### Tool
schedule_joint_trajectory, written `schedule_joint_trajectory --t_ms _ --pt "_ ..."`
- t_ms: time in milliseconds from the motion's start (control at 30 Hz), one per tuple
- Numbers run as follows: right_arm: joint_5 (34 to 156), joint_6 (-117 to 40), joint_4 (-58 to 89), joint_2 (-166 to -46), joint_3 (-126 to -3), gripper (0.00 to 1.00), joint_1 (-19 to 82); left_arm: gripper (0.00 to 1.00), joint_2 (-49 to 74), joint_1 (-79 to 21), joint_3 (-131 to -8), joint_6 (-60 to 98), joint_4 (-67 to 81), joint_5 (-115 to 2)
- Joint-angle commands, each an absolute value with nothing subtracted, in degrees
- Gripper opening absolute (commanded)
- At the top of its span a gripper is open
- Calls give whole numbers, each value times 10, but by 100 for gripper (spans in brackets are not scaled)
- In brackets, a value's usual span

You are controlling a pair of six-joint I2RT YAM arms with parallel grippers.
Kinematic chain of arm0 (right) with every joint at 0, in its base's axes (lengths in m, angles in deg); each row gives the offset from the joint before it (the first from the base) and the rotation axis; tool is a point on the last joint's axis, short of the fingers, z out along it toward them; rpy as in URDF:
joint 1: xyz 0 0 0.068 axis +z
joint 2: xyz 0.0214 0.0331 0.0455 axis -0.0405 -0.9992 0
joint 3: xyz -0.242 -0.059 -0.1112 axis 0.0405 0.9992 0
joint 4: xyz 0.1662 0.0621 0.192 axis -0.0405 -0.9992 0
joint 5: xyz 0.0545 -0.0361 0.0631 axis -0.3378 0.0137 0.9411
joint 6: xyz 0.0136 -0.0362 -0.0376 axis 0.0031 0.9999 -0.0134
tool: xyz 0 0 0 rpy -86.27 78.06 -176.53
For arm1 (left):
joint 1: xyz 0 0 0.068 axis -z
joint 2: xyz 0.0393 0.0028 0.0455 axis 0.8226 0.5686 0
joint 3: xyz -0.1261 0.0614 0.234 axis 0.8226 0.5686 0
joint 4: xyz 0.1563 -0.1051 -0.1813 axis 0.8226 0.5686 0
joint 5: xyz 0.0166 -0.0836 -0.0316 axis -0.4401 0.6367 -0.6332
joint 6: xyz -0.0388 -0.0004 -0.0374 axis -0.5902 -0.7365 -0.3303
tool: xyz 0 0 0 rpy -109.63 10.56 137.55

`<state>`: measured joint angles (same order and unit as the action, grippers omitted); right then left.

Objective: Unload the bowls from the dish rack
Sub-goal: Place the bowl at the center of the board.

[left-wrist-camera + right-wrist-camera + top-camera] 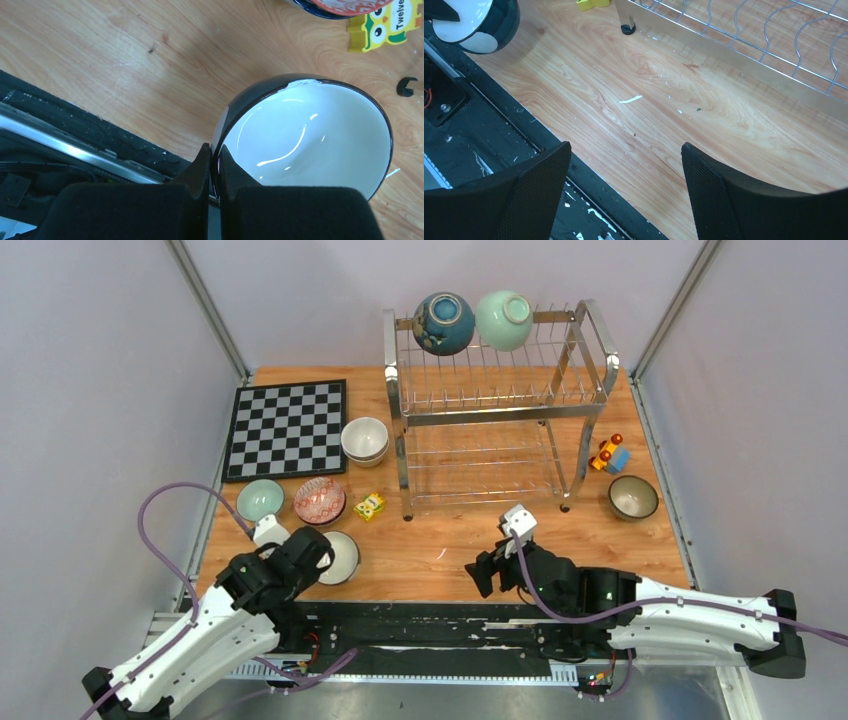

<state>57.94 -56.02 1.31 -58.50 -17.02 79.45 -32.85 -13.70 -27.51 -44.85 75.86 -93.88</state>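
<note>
The silver dish rack [495,415] stands at the back middle. A dark blue bowl [444,323] and a mint green bowl [503,320] sit on edge on its top tier. My left gripper [312,552] is shut on the rim of a dark-rimmed white bowl [310,137], near the table's front left; the bowl also shows in the top view [340,556] and the right wrist view [476,22]. My right gripper [488,572] is open and empty over bare wood in front of the rack [744,35].
On the table lie a stack of cream bowls [365,440], a mint bowl [259,500], a red-patterned bowl [319,500] and a dark-rimmed bowl [633,497]. A chessboard [288,427], a yellow block [370,505] and a toy car [608,454] are nearby.
</note>
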Motion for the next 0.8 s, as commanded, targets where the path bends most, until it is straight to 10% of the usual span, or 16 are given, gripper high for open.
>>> schedule_joint_trajectory --t_ms 0,767 --pt "587 -562 26 -581 -151 84 795 0 -327 -142 -281 -502 764 -971" --pt "610 -582 42 -609 -157 84 795 5 -291 -143 -217 -594 746 -1059"
